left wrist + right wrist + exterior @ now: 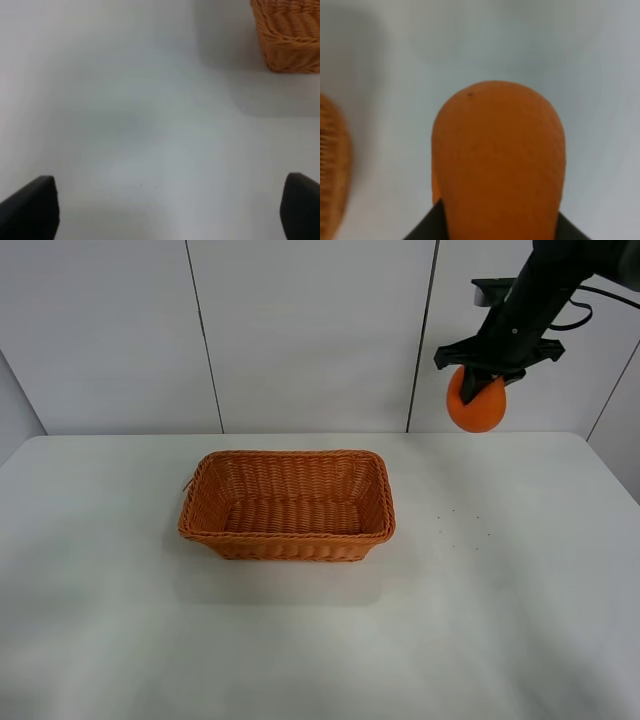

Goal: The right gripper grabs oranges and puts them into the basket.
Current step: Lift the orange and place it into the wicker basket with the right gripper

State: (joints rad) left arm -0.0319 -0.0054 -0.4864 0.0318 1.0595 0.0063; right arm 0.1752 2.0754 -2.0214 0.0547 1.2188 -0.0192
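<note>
My right gripper (480, 390) is shut on the orange (477, 408) and holds it high above the table, to the right of and behind the basket (288, 505). In the right wrist view the orange (500, 160) fills the middle and the basket's edge (332, 170) shows blurred at one side. The wicker basket stands empty on the white table, left of centre. My left gripper (165, 210) is open over bare table, its two black fingertips (30, 210) wide apart, with a corner of the basket (290, 35) farther off. The left arm is out of the exterior view.
The white table (480, 590) stretches around the basket. Grey wall panels (300, 330) stand behind the table's back edge. A few small dark specks (455, 522) lie on the table right of the basket.
</note>
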